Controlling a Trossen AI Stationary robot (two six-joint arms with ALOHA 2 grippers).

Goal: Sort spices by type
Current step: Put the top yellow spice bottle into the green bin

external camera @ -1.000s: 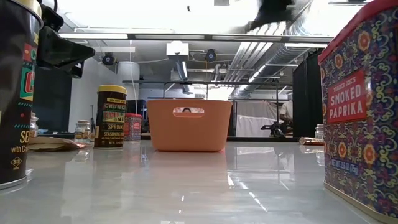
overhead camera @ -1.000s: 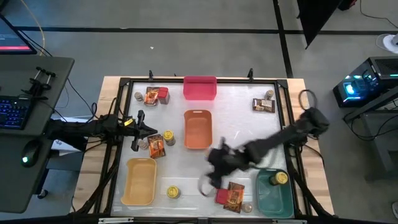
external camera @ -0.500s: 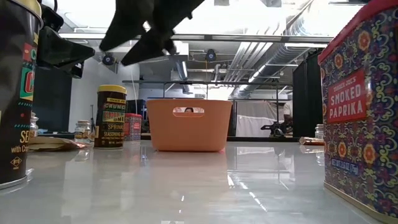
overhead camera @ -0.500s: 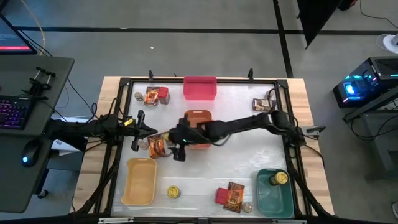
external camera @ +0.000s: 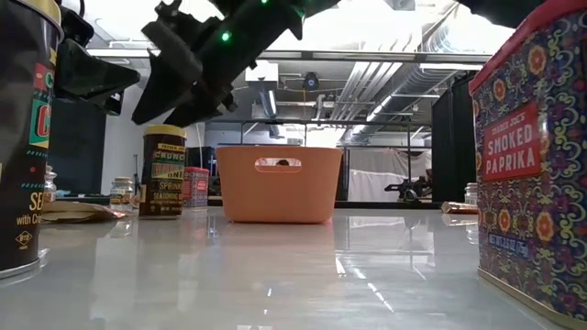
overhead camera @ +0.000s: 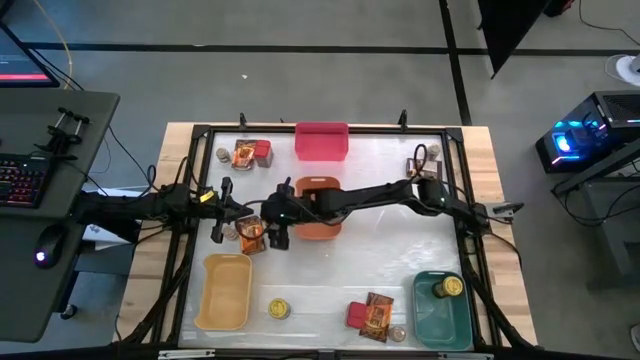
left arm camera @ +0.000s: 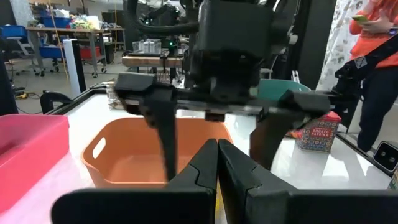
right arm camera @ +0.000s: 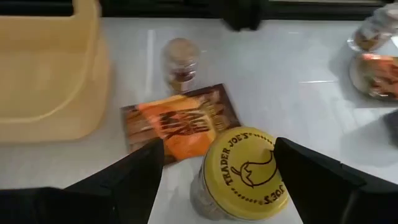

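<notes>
Right wrist view: my right tool (right arm camera: 214, 171) has its fingers spread wide, one on each side of a yellow-topped tin (right arm camera: 239, 167) that stands upright straight below me, lid facing the camera. Nothing pinched yet; the fingers look apart from the tin's sides. The tin's long axis is vertical, so the coming move looks like a straight drop and squeeze. Just beyond the tin lies a flat orange-brown packet (right arm camera: 180, 124), touching or nearly touching it, and past that a tiny jar (right arm camera: 179, 65). The yellow bin (right arm camera: 50, 74) sits off to one side of the packet.

High view: my right tool (overhead camera: 275, 225) is stretched across the orange bin (overhead camera: 318, 208) to the tin (overhead camera: 272, 221) and packet (overhead camera: 251, 237). My left tool (overhead camera: 222, 212) waits on the far side of that cluster, fingers pressed together, holding nothing. It is about as near the tin as I am, but I am the one lined up over it.

Further out: a second tin (overhead camera: 278, 309) and a red box (overhead camera: 357, 316) lie well behind me near the surface's front edge, another tin (overhead camera: 447, 288) stands in the green bin (overhead camera: 440, 312).

Versus a second ago: my right arm has swung from the front of the surface, near the red box, over to this cluster. The spices have not shifted.
</notes>
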